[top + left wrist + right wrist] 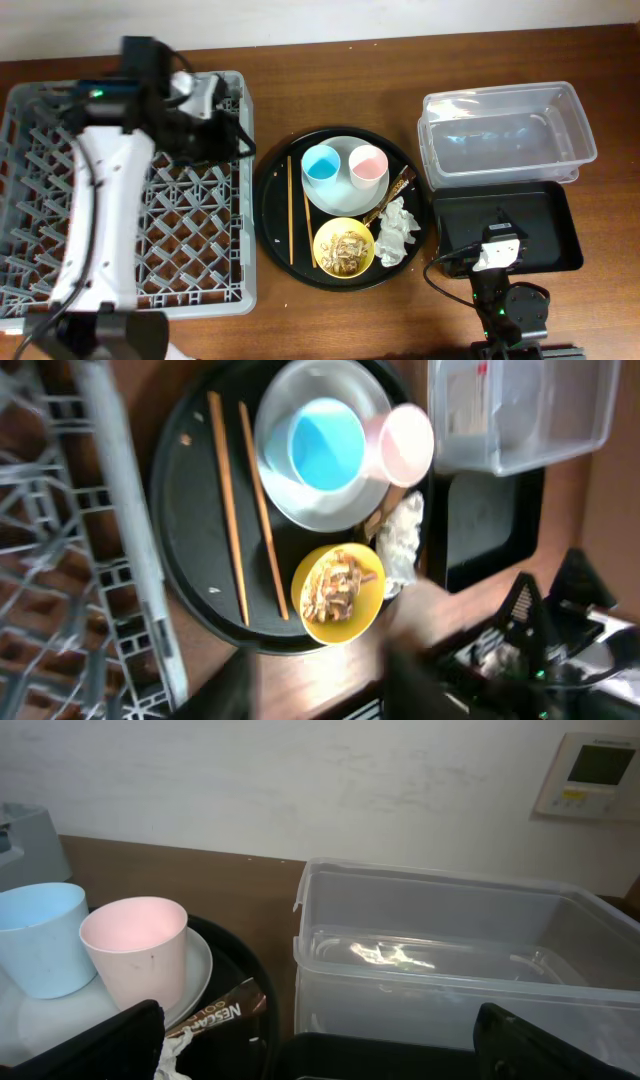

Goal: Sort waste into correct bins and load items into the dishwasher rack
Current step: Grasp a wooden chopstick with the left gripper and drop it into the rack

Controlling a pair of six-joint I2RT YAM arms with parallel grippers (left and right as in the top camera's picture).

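Brown wooden bench (330, 70) is backed by a white wall (300, 780); a wall control panel (595, 775) is seen in the right wrist view. Grey dishwasher rack (190, 240) is set at the left end of the bench. Round black tray (275, 200) is placed mid-bench, just beside the rack's right side.

On the far part of that tray a pale round plate (345, 200) is laid. Blue cup (322, 167) and pink cup (368, 165) are stood upright on it, side by side, blue toward the left end. Wooden chopsticks (291, 210) are laid on the tray's left part, beside the plate, running from far to near, roughly parallel.

Yellow bowl (318, 240) is set on the tray's near part, just beside the plate, and beige food scraps (348, 250) are held inside it. Crumpled white napkin (397, 230) is lying right of the bowl, against it. Brown-gold Nescafe wrapper (400, 183) is laid along the plate's right rim, just beyond the napkin.

Clear tub (505, 140) is placed toward the far right corner. Black rectangular tray (545, 225) is set just beside it on the near side.

Left gripper (330, 685) is held above the rack's far right corner. Its fingers are blurred in the left wrist view but appear parted, with nothing gripped. Right gripper (320, 1060) is held well above the left part of the black rectangular tray, toward the near edge. Its fingers are spread wide, with nothing gripped.
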